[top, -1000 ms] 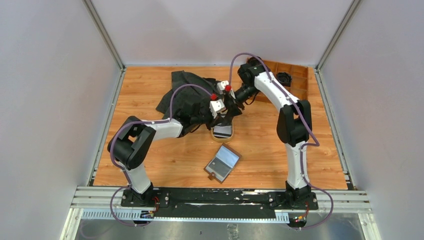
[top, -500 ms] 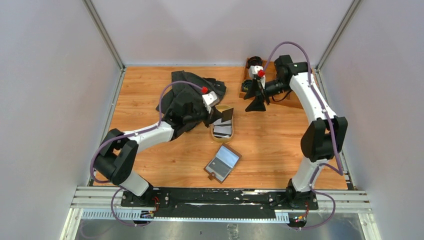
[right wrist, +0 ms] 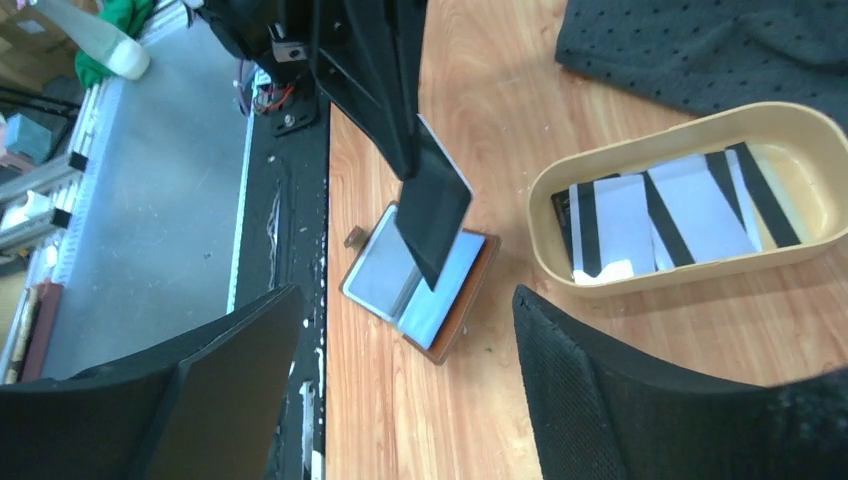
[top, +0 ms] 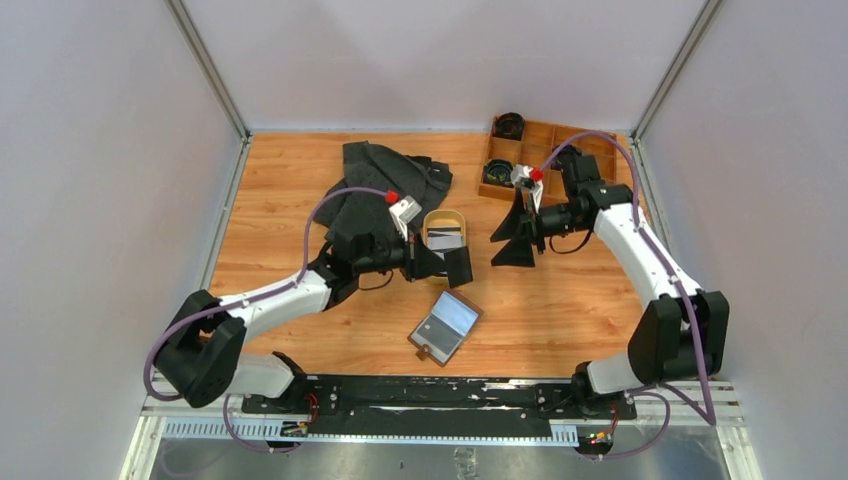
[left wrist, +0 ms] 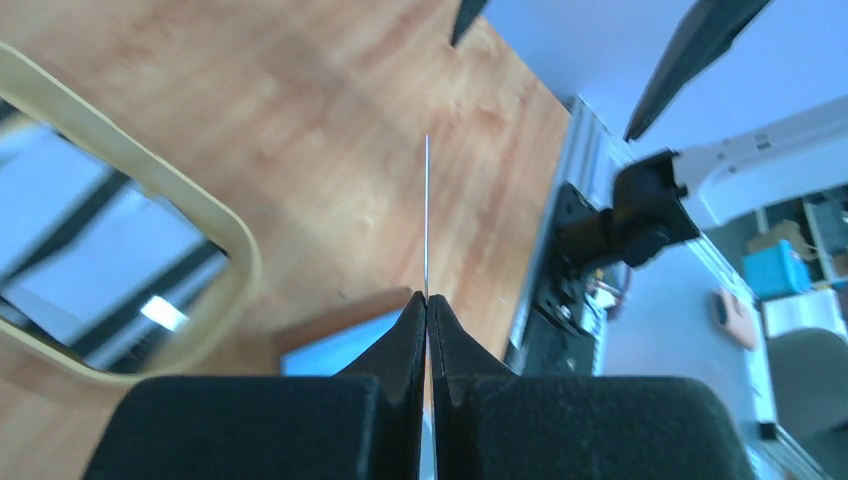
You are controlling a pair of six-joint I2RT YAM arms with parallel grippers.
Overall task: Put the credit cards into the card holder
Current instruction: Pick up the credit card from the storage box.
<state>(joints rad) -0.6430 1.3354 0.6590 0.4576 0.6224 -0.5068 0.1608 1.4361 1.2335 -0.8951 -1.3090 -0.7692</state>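
Observation:
My left gripper [top: 443,263] is shut on a black credit card [top: 459,266], held on edge above the table just in front of the oval tan tray [top: 444,216]. In the left wrist view the card [left wrist: 427,215] shows edge-on between the closed fingertips [left wrist: 412,325]. The right wrist view shows the card [right wrist: 435,215] hanging above the card holder [right wrist: 470,300]. The brown card holder [top: 446,325] lies open, near centre. Several striped cards [right wrist: 690,210] lie in the tray [right wrist: 640,280]. My right gripper [top: 510,240] is open and empty, to the right of the tray.
A black cloth [top: 380,180] lies at the back left, partly beneath the left arm. A wooden compartment box [top: 560,150] with dark items stands at the back right. The black base rail [top: 430,392] runs along the near edge.
My left gripper took a black card from my right gripper above the tray and drew it nearer, toward the card holder. My right gripper swung away to the back right, then came nearer, open.

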